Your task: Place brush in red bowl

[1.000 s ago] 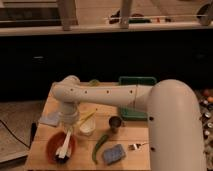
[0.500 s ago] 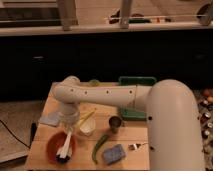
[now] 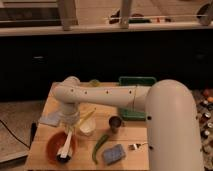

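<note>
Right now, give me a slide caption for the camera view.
Gripper above red bowl, holding brush with its head inside.

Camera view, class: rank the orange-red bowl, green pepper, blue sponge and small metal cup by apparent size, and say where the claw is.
1. Wide orange-red bowl.
2. Long green pepper and blue sponge look close; unranked.
3. Small metal cup, smallest.
The claw is over the bowl, holding the white-handled brush down into it.
</note>
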`<state>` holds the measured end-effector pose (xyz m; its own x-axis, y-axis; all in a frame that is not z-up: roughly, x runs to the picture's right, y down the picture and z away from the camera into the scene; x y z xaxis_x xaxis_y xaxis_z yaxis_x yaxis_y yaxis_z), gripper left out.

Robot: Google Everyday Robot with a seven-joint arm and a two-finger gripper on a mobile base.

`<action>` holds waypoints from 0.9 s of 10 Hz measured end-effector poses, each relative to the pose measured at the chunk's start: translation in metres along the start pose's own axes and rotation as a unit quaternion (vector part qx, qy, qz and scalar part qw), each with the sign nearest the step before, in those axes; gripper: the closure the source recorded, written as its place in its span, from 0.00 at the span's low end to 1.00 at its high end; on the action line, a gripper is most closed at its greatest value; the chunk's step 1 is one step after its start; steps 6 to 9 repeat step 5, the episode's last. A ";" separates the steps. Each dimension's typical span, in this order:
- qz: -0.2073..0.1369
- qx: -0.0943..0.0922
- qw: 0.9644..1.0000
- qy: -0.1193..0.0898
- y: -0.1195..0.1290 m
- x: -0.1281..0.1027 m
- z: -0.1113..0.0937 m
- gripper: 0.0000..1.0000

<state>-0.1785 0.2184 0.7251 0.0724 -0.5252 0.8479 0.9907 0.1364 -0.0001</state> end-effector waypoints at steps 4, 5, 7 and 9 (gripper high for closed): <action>-0.034 0.001 0.999 -0.015 -0.019 0.005 0.007 1.00; -0.045 0.000 0.999 -0.021 -0.025 0.004 0.011 1.00; -0.045 0.000 0.999 -0.021 -0.025 0.004 0.011 1.00; -0.045 0.000 0.999 -0.021 -0.025 0.004 0.011 1.00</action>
